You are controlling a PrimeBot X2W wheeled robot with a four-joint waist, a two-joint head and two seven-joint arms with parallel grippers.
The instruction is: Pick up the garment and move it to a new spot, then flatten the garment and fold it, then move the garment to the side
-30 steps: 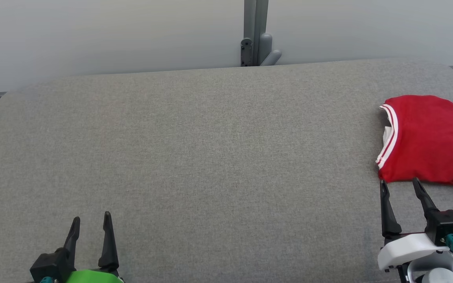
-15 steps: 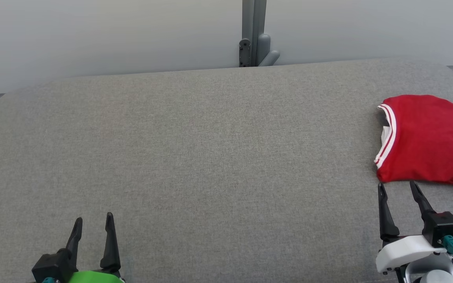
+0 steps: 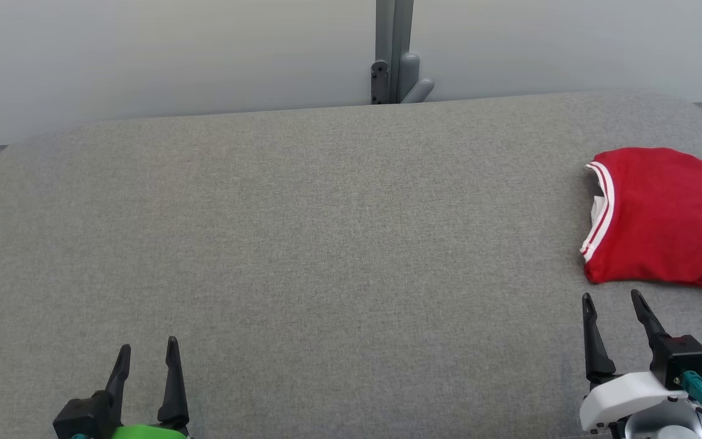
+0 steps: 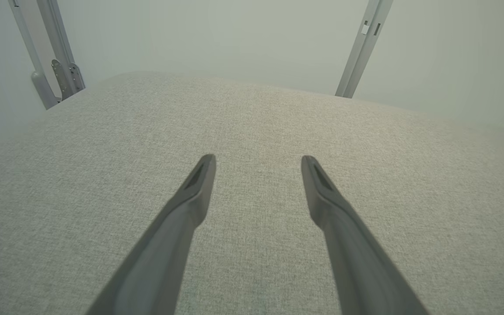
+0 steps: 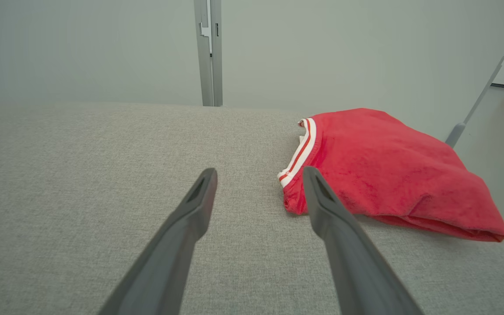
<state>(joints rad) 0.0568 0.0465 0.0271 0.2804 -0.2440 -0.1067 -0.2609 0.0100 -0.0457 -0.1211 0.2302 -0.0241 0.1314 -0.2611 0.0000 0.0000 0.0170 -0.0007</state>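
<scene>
The garment (image 3: pixel 668 219) is a folded red shirt with a white-and-red striped collar, lying at the right side of the grey padded table (image 3: pixel 326 244); the right wrist view has the garment (image 5: pixel 387 170) just ahead and to the right of the fingers. My right gripper (image 3: pixel 611 296) stands open a short way in front of the garment's near edge, apart from it, holding nothing. At the lower left, far from the cloth, my left gripper (image 3: pixel 148 346) is open and holds nothing. In its own wrist view the left gripper (image 4: pixel 257 158) hovers over bare fabric.
A grey metal post (image 3: pixel 393 52) with a bracket stands behind the table's far edge against a pale wall. The table's right corner curves off just beyond the garment, with floor (image 5: pixel 492 148) below it. Slanted frame legs (image 4: pixel 361 48) rise behind the table.
Both grippers have drawn back toward me, lower in the head view. The right gripper's tips, which were at the garment's near edge, now stand apart from it. The garment has not moved.
</scene>
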